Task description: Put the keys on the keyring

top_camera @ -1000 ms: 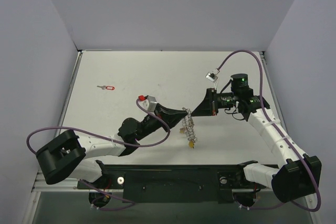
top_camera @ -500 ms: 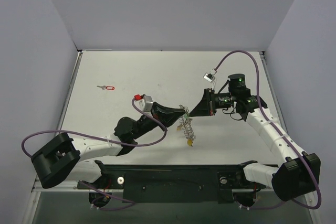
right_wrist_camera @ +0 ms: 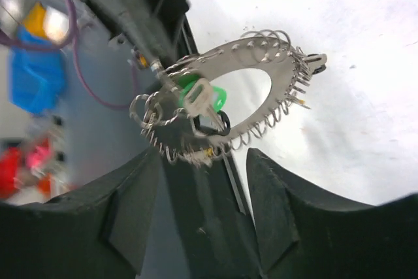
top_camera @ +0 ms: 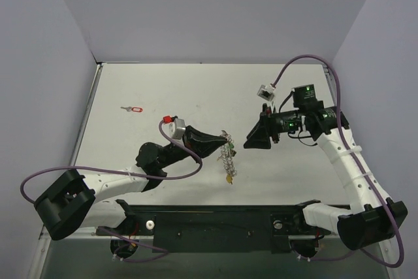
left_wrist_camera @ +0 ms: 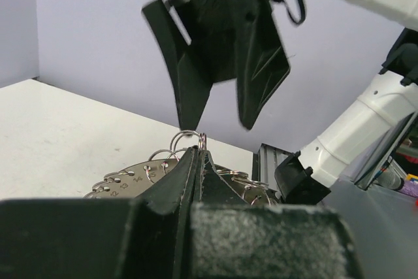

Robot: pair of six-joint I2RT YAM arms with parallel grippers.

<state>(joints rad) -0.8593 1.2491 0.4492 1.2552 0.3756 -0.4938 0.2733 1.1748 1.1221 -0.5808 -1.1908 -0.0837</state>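
Note:
The keyring (top_camera: 227, 156), a flat toothed silvery ring with a small yellow piece (top_camera: 228, 178) dangling from it, hangs above the table. My left gripper (top_camera: 221, 142) is shut on it, its tips (left_wrist_camera: 199, 151) pinching one small wire loop on the rim. The green key (right_wrist_camera: 208, 96) hangs on the keyring (right_wrist_camera: 281, 63), right in front of my right gripper (right_wrist_camera: 202, 156). My right gripper (top_camera: 251, 140) stands open just right of the ring, touching nothing. The red key (top_camera: 134, 108) lies alone on the table at the far left.
The white table (top_camera: 196, 89) is walled by grey panels at the back and both sides. A black rail (top_camera: 215, 220) with both arm bases runs along the near edge. Purple cables loop over both arms.
My right gripper has opened and drawn back to the right, away from the keyring. The left arm has carried the keyring slightly to the left.

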